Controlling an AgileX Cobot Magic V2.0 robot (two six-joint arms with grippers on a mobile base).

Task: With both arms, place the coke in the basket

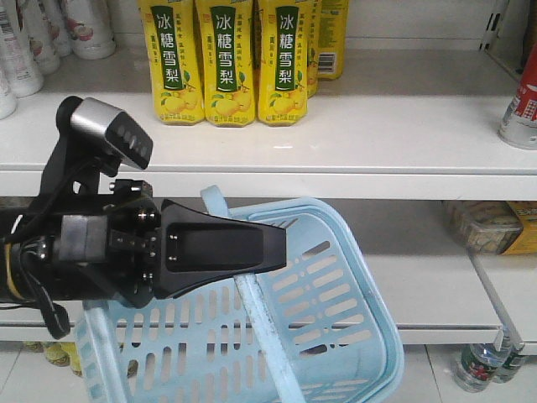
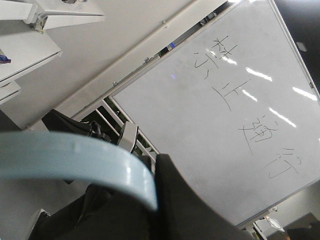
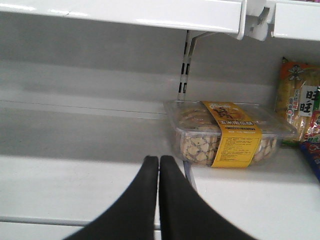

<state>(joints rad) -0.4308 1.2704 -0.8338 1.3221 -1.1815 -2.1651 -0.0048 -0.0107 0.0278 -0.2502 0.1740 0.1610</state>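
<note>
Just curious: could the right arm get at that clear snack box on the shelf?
Probably yes: the snack box lies ahead of its shut fingers, bare shelf between; they must open first.

Faces white store shelves (image 1: 377, 143) above a pale floor (image 1: 432, 374); elsewhere shows a whiteboard (image 2: 200, 125) with handwritten characters, streaked by light reflections.

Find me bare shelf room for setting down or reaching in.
Upper shelf: bare stretch between the yellow bottles and the red can. Lower shelf: bare left of the clear snack box, ahead of the shut right gripper. Crowded: the basket, hung from the left gripper, blocks the lower shelf's left; packets crowd right of the box.
</note>
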